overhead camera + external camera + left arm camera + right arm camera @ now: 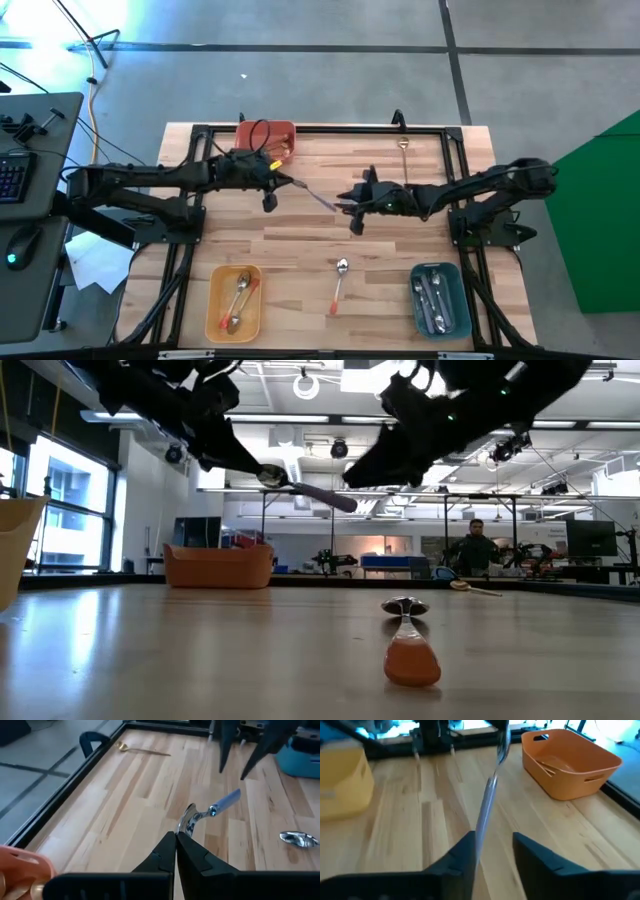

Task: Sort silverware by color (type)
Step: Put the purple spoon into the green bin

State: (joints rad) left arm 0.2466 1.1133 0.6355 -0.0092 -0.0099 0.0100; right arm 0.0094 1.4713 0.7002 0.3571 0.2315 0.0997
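A purple-handled spoon is in the air over the table's middle, between my two grippers. My left gripper is shut on its bowl end. My right gripper is open, with one fingertip close to the purple handle's free end. An orange-red-handled spoon lies flat on the table near the near edge. A gold spoon lies by the far edge. My left gripper pinches the spoon's silver bowl between its two fingertips, coming roughly level from the table's left. The spoon is lifted clear, and its purple handle points away toward my right gripper. My right gripper's finger is close beside the handle; I cannot tell if they touch.
The red bin at the far edge holds gold spoons. The yellow bin at the near left holds orange-red-handled spoons. The teal bin at the near right holds silver spoons. A black frame runs round the table.
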